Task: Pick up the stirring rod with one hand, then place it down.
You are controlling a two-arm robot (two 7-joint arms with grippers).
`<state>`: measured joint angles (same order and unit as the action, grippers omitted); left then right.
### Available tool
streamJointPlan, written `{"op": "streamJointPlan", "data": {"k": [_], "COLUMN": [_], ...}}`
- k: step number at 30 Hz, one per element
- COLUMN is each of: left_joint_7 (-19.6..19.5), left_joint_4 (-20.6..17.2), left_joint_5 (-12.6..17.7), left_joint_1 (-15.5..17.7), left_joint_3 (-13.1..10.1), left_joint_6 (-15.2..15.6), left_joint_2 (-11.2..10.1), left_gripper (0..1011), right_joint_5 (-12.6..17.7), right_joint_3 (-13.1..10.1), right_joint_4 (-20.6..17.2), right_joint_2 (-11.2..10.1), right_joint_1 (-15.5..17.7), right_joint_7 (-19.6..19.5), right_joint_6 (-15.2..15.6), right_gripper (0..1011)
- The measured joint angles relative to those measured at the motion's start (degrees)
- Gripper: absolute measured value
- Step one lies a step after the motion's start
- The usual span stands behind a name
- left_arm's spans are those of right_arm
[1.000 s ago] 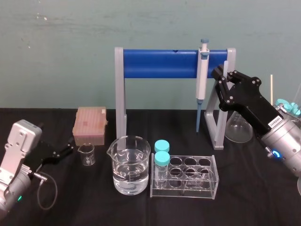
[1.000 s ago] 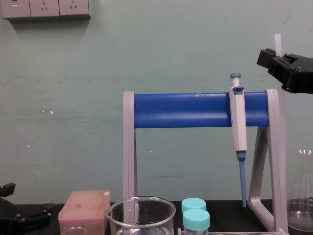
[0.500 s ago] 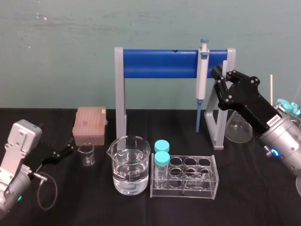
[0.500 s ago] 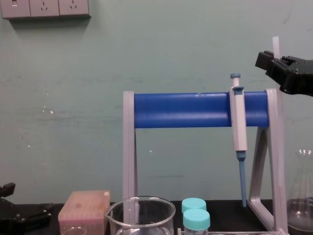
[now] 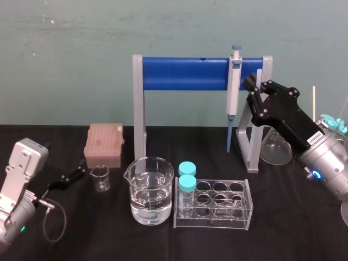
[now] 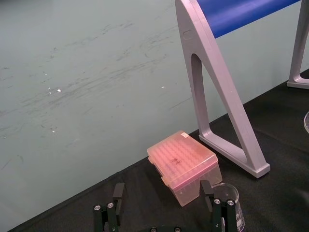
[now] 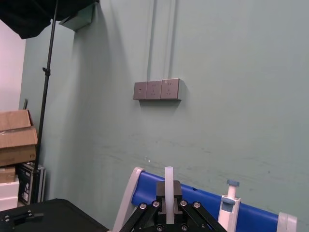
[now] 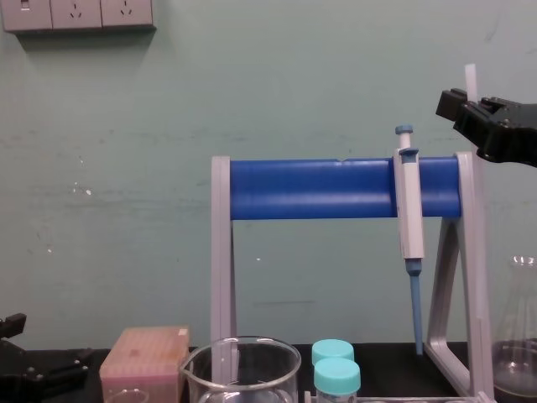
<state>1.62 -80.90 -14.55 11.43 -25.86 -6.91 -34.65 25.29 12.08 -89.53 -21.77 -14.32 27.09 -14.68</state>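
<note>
Head view: the right claw (image 5: 254, 91) is raised beside the right post of the pipette rack (image 5: 179, 74), close to the pipette (image 5: 234, 87) hanging from the rack's blue bar. The left claw (image 5: 75, 175) sits low over the bench (image 5: 288, 234), well left of the rack and beside the pink tip box (image 5: 104, 144).

Left wrist view: the left claw (image 6: 164, 212) has its fingers spread wide with nothing between them. The tip box (image 6: 183, 164) lies just ahead of it, near the rack's left leg.

Right wrist view: the right claw (image 7: 169, 197) is clamped on the stirring rod (image 7: 169, 176), which stands upright out of the jaws with the rack's bar behind it.

Chest view: the stirring rod (image 8: 471, 80) pokes straight up above the right claw (image 8: 466, 113). It is higher than the rack's top and just right of the right post.

The pick-up looks done, since the rod is held aloft in one claw, clear of the bench. Setting it down and letting go remain, and nothing here shows where it will be placed.
</note>
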Motion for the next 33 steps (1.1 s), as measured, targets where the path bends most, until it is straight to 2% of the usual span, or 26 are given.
{"op": "streamJointPlan", "data": {"k": [33], "left_joint_7": [0.00], "left_joint_4": [0.00], "left_joint_5": [0.00], "left_joint_1": [0.00], "left_joint_3": [0.00], "left_joint_6": [0.00], "left_joint_2": [0.00], "left_gripper": [1000], "right_joint_5": [0.52], "right_joint_3": [-0.19], "right_joint_4": [-0.25], "right_joint_2": [-0.08], "right_joint_1": [0.72], "right_joint_7": [0.07], "right_joint_6": [0.61], "right_gripper": [69]}}
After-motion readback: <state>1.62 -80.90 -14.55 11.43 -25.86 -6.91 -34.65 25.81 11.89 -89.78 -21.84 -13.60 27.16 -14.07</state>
